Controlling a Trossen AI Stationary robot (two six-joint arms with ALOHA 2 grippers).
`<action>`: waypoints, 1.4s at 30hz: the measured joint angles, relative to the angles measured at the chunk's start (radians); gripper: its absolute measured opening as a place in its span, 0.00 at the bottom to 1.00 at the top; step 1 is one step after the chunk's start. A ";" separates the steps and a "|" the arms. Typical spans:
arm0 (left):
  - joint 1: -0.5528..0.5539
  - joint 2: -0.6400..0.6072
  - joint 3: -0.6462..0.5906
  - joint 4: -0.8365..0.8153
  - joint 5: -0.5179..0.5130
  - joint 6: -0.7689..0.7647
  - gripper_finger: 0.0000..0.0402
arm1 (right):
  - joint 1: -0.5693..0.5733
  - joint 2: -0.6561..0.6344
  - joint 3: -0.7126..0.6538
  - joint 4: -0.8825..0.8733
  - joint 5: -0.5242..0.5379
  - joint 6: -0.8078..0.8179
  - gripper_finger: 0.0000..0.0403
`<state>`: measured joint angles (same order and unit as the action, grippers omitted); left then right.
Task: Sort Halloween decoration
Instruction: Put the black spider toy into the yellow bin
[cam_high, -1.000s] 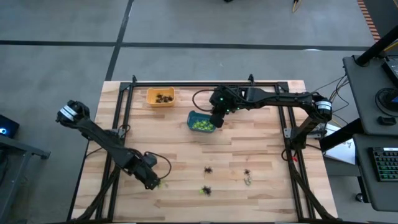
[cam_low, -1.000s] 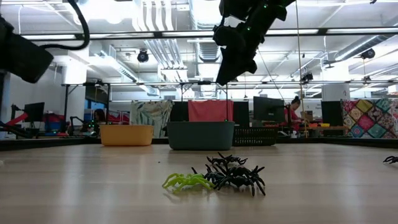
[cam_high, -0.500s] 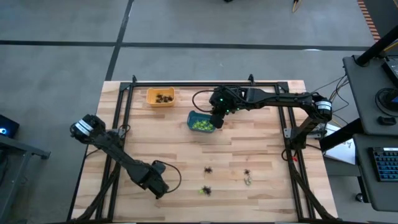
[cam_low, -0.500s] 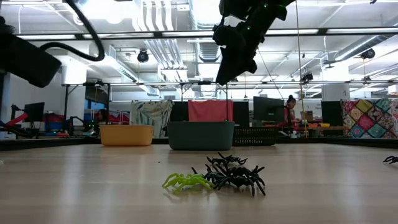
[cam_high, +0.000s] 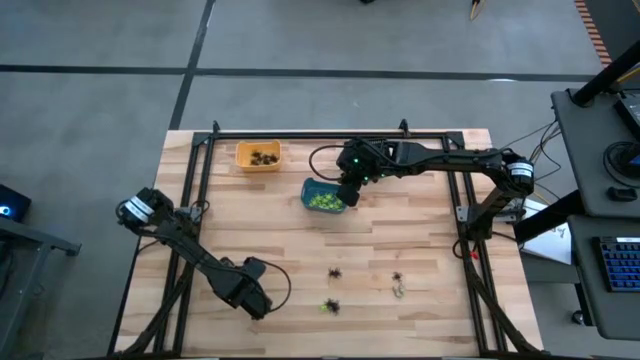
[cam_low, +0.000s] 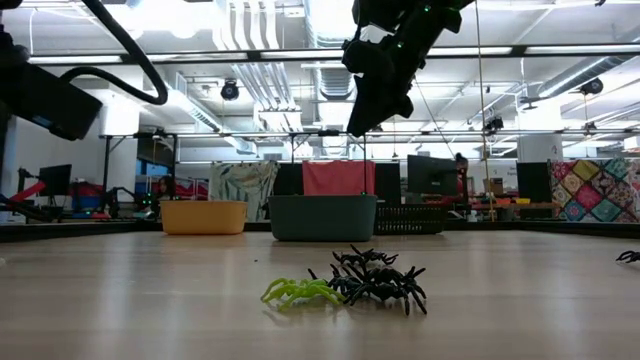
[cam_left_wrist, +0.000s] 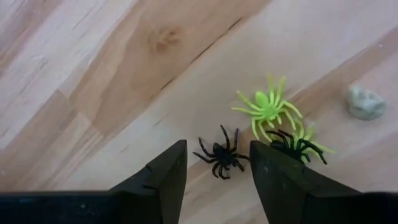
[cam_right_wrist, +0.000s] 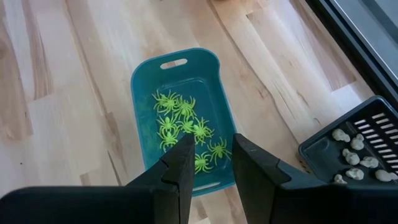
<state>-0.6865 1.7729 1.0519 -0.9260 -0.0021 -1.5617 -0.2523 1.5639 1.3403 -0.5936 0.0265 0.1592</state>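
Black spider (cam_left_wrist: 222, 152) under L gripper (cam_left_wrist: 214, 163), prob. untouched.

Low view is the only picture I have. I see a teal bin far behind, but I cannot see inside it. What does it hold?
Observer: The teal bin holds only lime green spiders; the right wrist view looks down into it.
Operator: Where is the left gripper? I see only a dark arm at the edge.
Observer: The left gripper is open over the table, and a black spider lies on the wood just ahead, between its fingers.
Operator: Is something in the orange bin?
Observer: Yes, the orange bin holds a few dark trinkets.
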 joint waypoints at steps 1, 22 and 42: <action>0.000 0.002 0.000 0.000 0.000 -0.002 0.39 | 0.000 0.000 0.000 0.000 0.000 0.000 0.24; -0.013 0.028 0.000 0.018 0.011 -0.003 0.08 | 0.021 0.001 -0.002 0.000 0.000 0.008 0.24; -0.045 -0.068 0.065 -0.162 -0.186 0.020 0.00 | 0.028 0.002 -0.002 0.001 0.000 0.013 0.24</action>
<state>-0.7311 1.7044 1.1173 -1.0878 -0.1884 -1.5419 -0.2245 1.5654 1.3384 -0.5926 0.0263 0.1726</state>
